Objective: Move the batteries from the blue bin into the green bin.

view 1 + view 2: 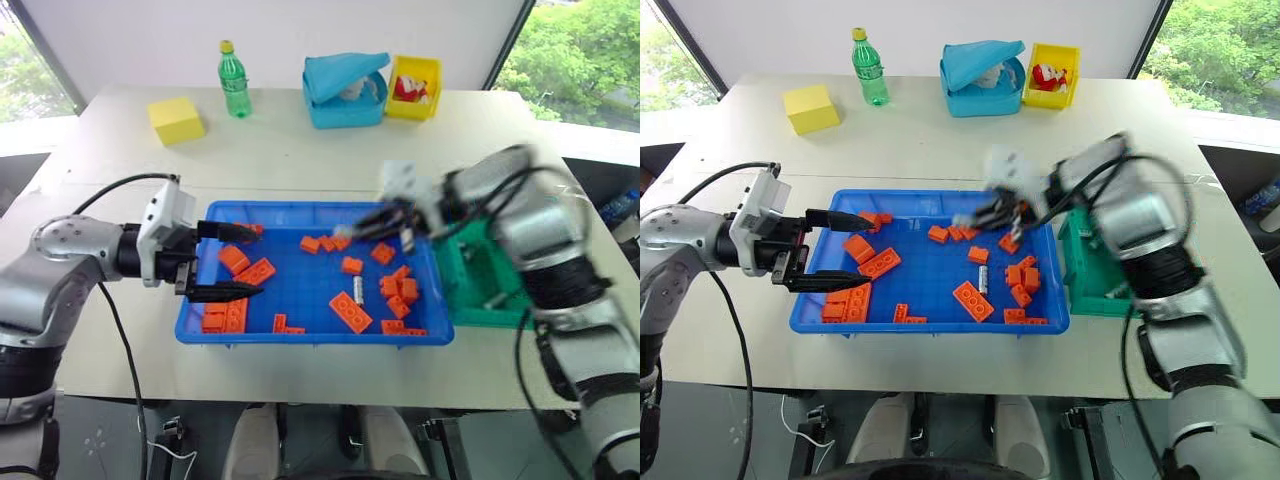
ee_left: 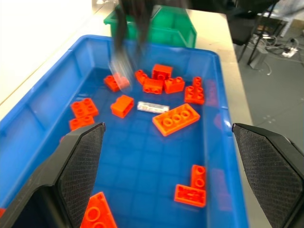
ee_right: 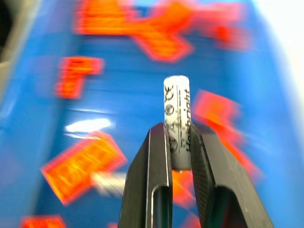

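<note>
The right end effector (image 3: 180,156) is clamped on a battery (image 3: 176,114), whose white end sticks out past the fingertips. It hangs above the far right part of the blue bin (image 1: 300,335), just left of the green bin (image 1: 480,285), which sits against the blue bin's right side. A second battery (image 1: 357,303) lies on the blue bin's floor among orange bricks (image 1: 350,312). The left end effector (image 1: 228,262) is spread open over the bin's left end, gripping nothing.

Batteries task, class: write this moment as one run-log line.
right gripper: shut on battery, above blue bin | left gripper: open, empty | second battery: in blue bin | green bin: waiting
</note>
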Tool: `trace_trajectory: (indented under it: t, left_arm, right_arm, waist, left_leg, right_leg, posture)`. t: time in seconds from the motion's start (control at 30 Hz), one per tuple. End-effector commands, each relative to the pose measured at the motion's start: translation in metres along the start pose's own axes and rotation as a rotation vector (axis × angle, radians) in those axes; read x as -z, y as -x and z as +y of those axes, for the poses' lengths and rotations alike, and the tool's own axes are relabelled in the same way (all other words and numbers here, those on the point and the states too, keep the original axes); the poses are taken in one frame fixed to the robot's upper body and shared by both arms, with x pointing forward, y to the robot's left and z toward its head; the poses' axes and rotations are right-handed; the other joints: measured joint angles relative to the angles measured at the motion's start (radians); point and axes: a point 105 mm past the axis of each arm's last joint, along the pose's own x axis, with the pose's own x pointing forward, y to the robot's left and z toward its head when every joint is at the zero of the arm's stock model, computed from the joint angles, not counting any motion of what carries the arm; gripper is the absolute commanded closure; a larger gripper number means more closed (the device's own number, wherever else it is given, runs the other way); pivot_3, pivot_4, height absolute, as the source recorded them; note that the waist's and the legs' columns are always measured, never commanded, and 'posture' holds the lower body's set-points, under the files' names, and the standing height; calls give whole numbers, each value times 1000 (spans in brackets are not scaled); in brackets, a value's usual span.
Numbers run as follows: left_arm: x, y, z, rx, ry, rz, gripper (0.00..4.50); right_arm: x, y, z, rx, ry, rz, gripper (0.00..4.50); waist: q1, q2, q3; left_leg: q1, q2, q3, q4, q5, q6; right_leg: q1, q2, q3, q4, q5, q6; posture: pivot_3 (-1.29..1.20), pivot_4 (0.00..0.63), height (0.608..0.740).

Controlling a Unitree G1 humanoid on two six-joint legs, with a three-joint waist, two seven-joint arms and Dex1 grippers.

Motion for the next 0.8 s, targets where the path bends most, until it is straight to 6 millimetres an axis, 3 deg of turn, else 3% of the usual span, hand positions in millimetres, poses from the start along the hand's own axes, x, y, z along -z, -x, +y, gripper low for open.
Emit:
trace_trajectory:
  t: [0.03, 0.13, 0.33, 0.4, 0.47, 0.6, 0.7, 0.8]
  left_arm:
    - [-6, -2, 3, 30, -52, -5, 0]
    - [-7, -4, 7, 50, -59, -4, 0]
    - [-10, -8, 12, 72, -78, -8, 0]
    - [-10, -9, 12, 76, -79, -10, 0]
    - [-10, -9, 11, 81, -79, -11, 0]
    - [-10, -11, 10, 88, -78, -14, 0]
    - [-11, -12, 8, 92, -78, -19, 0]
    - [-11, -13, 6, 95, -77, -19, 0]
  right_arm:
    - [19, 56, -6, 166, -71, 52, 4393]
    - [46, 88, -1, 271, -121, 154, 4393]
    - [88, 117, 8, 391, -233, 268, 4393]
    - [93, 119, 8, 413, -251, 278, 3423]
    - [91, 114, 7, 408, -217, 278, 2477]
    - [63, 92, 0, 351, -134, 172, 529]
    - [29, 50, 7, 178, -7, 80, 529]
    - [15, 14, 23, -12, 96, 56, 529]
  waist:
    - [7, 0, 0]
    - [5, 0, 0]
    - [-21, 0, 0]
    - [-26, 0, 0]
    - [-28, 0, 0]
    - [-28, 1, 0]
    - [-28, 1, 0]
    - [-27, 1, 0]
  left_leg:
    - [0, 0, 0, -1, 0, 0]
    - [-1, 0, 0, -1, 0, 0]
    - [3, 0, 0, 0, 0, 1]
    - [3, 0, 0, 0, 0, 1]
    - [3, 0, 0, 0, 0, 1]
    - [3, 0, 0, 0, 0, 1]
    - [3, 0, 0, 0, 0, 1]
    - [3, 0, -1, -1, 0, 1]
  right_leg:
    - [0, 0, 0, 0, 0, 0]
    - [0, -1, 0, -2, 0, 1]
    - [3, 0, 1, -2, 0, 1]
    - [3, 0, 2, -2, 0, 1]
    - [3, 1, 2, -2, 0, 1]
    - [3, 1, 2, -1, 0, 1]
    - [3, 1, 2, -2, 0, 1]
    - [2, 2, 2, -1, 0, 1]
  posture:
    - [0, 150, 736]
    - [0, 150, 736]
    - [0, 150, 736]
    - [0, 150, 736]
    - [0, 150, 736]
    - [0, 150, 736]
    - [0, 150, 736]
    - [0, 150, 736]
